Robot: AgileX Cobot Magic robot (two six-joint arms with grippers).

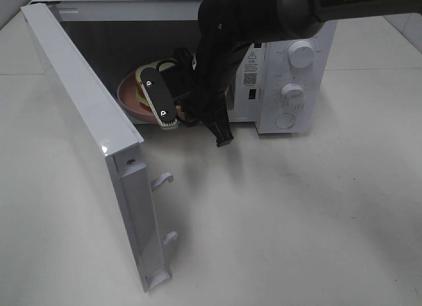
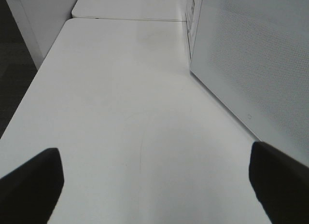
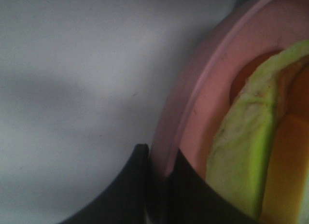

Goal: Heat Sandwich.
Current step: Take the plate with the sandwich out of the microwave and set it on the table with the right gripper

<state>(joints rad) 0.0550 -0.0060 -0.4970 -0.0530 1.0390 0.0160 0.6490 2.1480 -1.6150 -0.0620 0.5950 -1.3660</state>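
Note:
The white microwave stands with its door swung wide to the left. Inside lies a salmon-pink plate with the sandwich on it, only a yellowish sliver showing. My right gripper reaches into the cavity. In the right wrist view it is shut on the plate's rim, one dark finger outside, the other inside. The yellow-green sandwich lies just beyond. My left gripper stands open over bare table, holding nothing.
The open door juts toward the front left with two latch hooks on its edge. In the left wrist view the microwave's perforated side wall rises beside the white table. Control knobs sit on the front panel.

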